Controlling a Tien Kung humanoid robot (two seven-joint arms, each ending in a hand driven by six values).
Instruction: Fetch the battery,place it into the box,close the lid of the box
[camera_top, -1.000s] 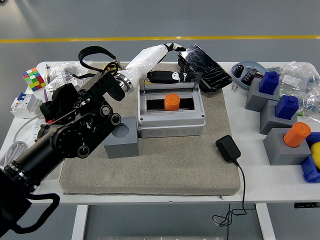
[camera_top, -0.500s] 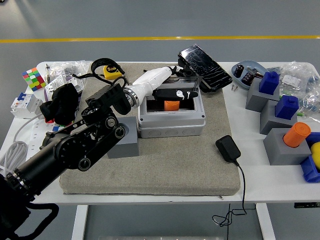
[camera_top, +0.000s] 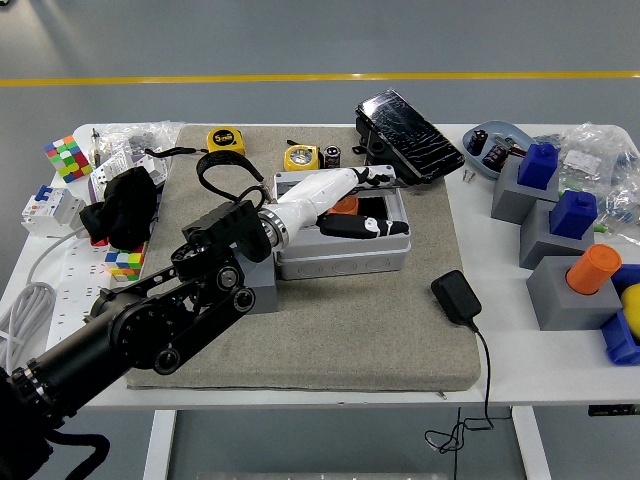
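A grey box (camera_top: 340, 256) sits mid-mat on the grey mat (camera_top: 330, 340). An orange battery (camera_top: 346, 204) stands inside it, mostly hidden by my hand. My left hand (camera_top: 378, 202), white with black fingers, lies flat across the box's top. Its fingers (camera_top: 376, 177) stretch along the back rim and its thumb (camera_top: 352, 225) along the front rim, holding nothing. The clear lid appears lowered beneath the hand, though how far down it sits is unclear. A second orange battery (camera_top: 596, 268) stands in a grey block at the right.
My arm partly covers a grey holder block (camera_top: 262, 288) left of the box. A dark cracked panel (camera_top: 408, 135) leans behind the box. A black charger (camera_top: 455, 297) with its cable lies to the right. Two yellow tape measures (camera_top: 225, 140) sit behind, and blue-topped grey blocks (camera_top: 528, 180) far right.
My left hand swung from behind the box forward and down onto its top. The upright lid came down with it, and the battery is now mostly covered.
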